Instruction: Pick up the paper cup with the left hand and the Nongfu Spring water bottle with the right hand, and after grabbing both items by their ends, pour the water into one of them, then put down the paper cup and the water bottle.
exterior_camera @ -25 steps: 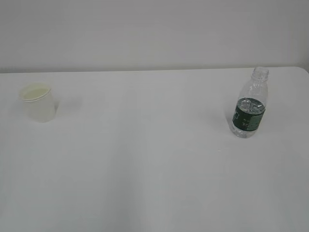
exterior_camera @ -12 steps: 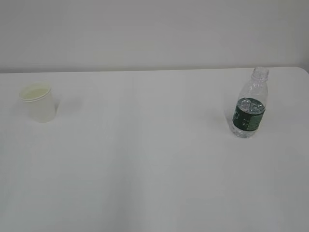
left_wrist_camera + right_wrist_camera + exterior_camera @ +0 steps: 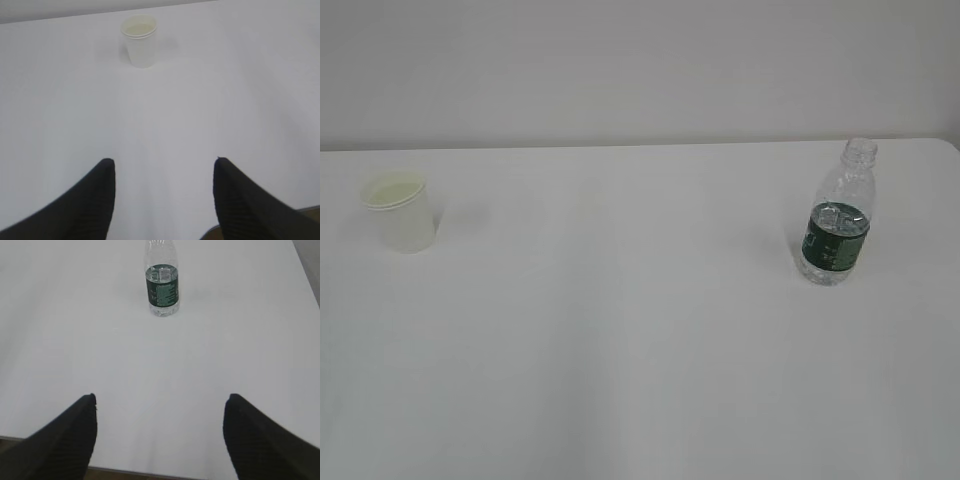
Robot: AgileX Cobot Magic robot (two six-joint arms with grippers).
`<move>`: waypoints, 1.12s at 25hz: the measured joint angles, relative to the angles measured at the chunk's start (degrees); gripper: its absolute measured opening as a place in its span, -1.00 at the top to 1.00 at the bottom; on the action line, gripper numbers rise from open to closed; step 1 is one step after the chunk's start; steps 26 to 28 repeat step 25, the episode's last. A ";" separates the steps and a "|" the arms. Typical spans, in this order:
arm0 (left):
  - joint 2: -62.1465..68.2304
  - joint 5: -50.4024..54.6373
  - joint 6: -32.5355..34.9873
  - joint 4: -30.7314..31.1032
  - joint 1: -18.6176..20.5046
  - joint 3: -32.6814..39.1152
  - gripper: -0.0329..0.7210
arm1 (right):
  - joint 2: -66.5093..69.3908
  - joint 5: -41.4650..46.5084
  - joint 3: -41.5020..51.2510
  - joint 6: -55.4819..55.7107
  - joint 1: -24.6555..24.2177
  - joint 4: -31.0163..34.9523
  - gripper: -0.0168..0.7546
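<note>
**Both grippers wide and empty, cup and bottle yet to be reached**

The paper cup [image 3: 398,213] stood upright at the far left of the white table [image 3: 620,330], its pale cream inside showing under the rolled rim. The Nongfu Spring water bottle [image 3: 837,222] stood upright at the far right, well apart from the cup, capless, with the water [image 3: 161,274] visible at about the top of the dark green label. Neither arm appeared in the exterior view.

In the left wrist view the left hand [image 3: 164,172] hung high over the near part of the table, jaws spread and holding nothing; the cup sat well ahead of it and a little left of the gap's centre. In the right wrist view the right hand [image 3: 160,410] was likewise empty, its jaws standing wider, with the bottle far ahead and close to the centre line.

The step in hand looked to be the approach. The left hand would do well to shift slightly left before advancing, so the cup entered the gap squarely. A thin paper wall would probably buckle under a hard squeeze, so a light closure seemed wise. The right hand should take the ribbed body low, keep the bottle upright, and avoid knocking it, since an open neck would likely spill.
</note>
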 joint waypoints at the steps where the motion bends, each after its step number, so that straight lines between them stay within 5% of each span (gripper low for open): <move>1: 0.00 0.00 0.00 0.00 0.00 0.00 -0.26 | 0.00 0.00 0.00 0.00 0.00 0.00 -0.57; 8: 0.00 0.00 0.00 -0.09 0.38 0.00 -0.26 | 0.00 0.00 0.00 0.00 -1.61 0.00 -0.57; 13: 0.00 0.00 0.00 -0.09 4.66 0.00 -0.26 | 0.00 0.00 0.00 0.00 -6.41 -0.04 -0.57; 28: 0.00 0.00 0.00 -0.09 4.97 0.00 -0.26 | 0.00 0.00 0.00 0.00 -6.76 -0.04 -0.57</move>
